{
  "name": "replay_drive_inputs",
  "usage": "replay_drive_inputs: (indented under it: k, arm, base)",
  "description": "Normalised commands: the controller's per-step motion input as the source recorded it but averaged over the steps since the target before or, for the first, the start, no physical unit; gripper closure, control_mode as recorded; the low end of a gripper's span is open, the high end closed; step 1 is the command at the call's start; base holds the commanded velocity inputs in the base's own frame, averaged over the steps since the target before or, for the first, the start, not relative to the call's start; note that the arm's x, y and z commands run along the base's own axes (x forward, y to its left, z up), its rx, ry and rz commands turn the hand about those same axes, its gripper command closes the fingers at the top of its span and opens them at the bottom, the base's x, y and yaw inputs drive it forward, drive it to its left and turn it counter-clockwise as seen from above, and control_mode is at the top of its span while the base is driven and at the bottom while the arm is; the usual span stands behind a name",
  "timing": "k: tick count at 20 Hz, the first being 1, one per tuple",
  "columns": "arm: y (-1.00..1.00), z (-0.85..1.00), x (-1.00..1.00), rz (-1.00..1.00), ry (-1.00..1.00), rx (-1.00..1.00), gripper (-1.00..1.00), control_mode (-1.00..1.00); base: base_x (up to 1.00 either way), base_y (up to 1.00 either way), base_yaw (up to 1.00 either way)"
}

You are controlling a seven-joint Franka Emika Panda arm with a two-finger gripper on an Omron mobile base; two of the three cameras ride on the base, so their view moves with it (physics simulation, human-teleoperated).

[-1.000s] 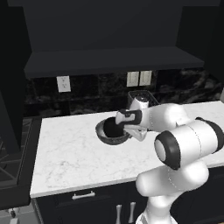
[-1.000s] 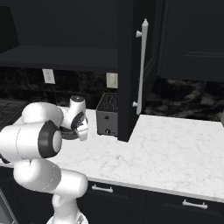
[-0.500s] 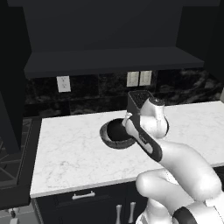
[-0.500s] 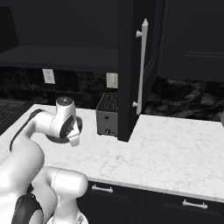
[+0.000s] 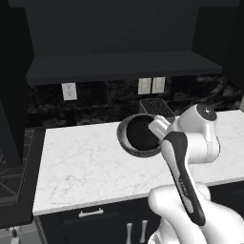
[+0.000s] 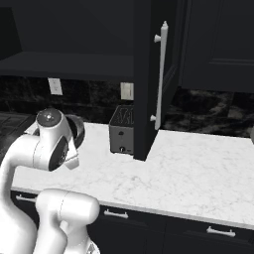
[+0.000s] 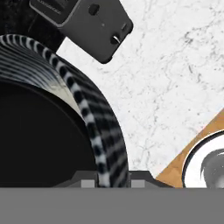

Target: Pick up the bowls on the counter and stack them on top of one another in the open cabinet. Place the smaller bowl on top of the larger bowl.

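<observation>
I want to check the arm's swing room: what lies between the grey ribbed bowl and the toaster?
In the hand view, just bare marble counter separates the grey bowl from the toaster.

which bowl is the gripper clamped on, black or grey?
The grey ribbed bowl: the gripper straddles its striped rim in the hand view. The black is the dark inside of that same bowl.

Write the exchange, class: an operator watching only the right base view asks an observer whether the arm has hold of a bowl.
Operator: The arm blocks my view. Are the fingers on a bowl?
Observer: Yes, the fingers pinch the ribbed rim of the larger bowl.
Operator: What lies past it?
Observer: The wooden floor, beyond the counter's edge.
</observation>
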Motion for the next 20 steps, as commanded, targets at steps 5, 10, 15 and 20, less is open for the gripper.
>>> replay_drive_inputs:
  k: [5,10,15,20]
  arm:
    - [-0.17,1.0,-0.97,-0.14,-0.15,0.07,1.0,-1.0]
    - [-0.1,1.0,-0.78,-0.19,-0.42,0.0,1.0,-1.0]
    - [-0.06,1.0,-0.53,-0.14,-0.48,0.05,1.0,-1.0]
    - [-0.07,1.0,-0.13,-0.08,-0.28,0.07,1.0,-1.0]
  base:
    - [0.0,0.0,0.0]
    - [0.0,0.0,0.0]
    - [0.0,0.0,0.0]
    - [0.0,0.0,0.0]
